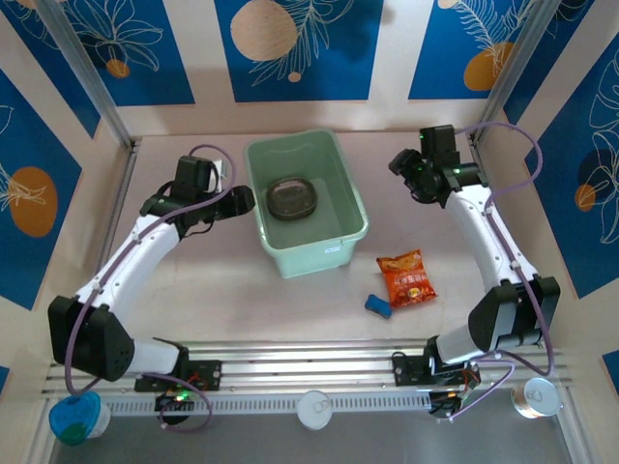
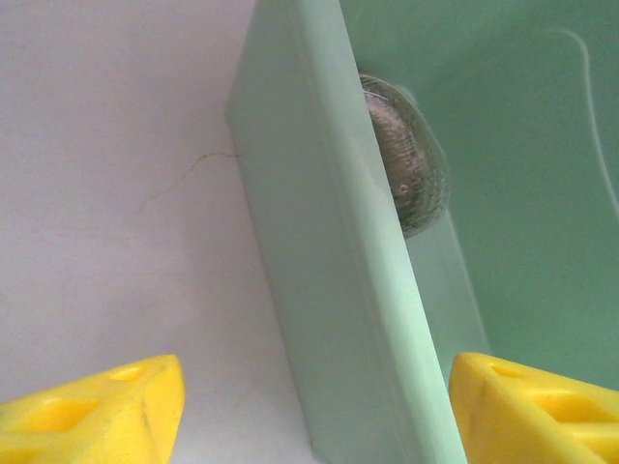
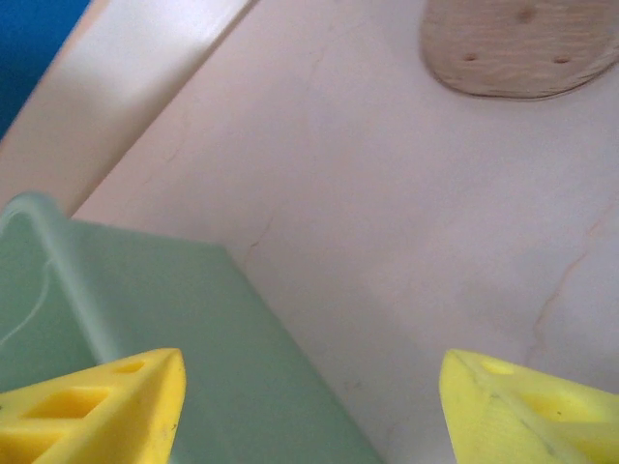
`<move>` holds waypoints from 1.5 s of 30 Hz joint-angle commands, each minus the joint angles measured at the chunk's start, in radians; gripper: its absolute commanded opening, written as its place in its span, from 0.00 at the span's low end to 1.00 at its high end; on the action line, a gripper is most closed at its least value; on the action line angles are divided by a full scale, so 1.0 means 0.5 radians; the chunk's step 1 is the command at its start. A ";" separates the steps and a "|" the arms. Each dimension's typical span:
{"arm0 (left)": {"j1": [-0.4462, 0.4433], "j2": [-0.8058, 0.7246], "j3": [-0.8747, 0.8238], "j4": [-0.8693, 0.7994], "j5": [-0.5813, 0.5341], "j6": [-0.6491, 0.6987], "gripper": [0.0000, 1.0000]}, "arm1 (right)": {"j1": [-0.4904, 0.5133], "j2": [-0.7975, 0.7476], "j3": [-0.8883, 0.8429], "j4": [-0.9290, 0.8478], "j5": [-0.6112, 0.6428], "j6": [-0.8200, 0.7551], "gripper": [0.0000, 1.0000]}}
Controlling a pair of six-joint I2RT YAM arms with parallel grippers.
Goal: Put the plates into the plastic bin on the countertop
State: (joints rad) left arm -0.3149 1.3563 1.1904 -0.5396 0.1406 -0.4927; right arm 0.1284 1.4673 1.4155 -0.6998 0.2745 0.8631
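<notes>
Smoky-brown translucent plates [image 1: 293,197] lying stacked flat inside the pale mint-green plastic bin [image 1: 290,261], standing upright on the pinkish-beige countertop [image 1: 290,309]

- Plastic bin [image 1: 314,257]: pale mint-green; label [image 1: 332,250] white.
- Plates [image 1: 293,196]: smoky-brown, translucent.
- Bench [image 1: 193,280]: pale pinkish-beige, faint darker veining.
- Snack packet [image 1: 406,277]: orange-red, pale print.
- Small object [image 1: 378,305] beside packet: blue.
- Wall panels [image 1: 290,48]: deep blue, white leaf line-work, tan and orange discs; cream between.
- Arms [image 1: 126,256]: white links, black joints.
- Cables [image 1: 527,164]: purple.
- Left gripper [image 2: 317,360], right gripper [image 3: 311,355]: jaws yellow.
</notes>
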 commanded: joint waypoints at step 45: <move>-0.031 0.426 0.420 -0.028 -0.118 0.126 0.73 | -0.857 1.406 0.635 0.106 -0.113 -0.520 0.48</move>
State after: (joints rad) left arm -0.3195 1.5555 1.3579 -0.5396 0.0837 -0.4362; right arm -0.3134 2.1296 1.6970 -0.6651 0.2035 0.5953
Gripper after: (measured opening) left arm 0.727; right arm 0.487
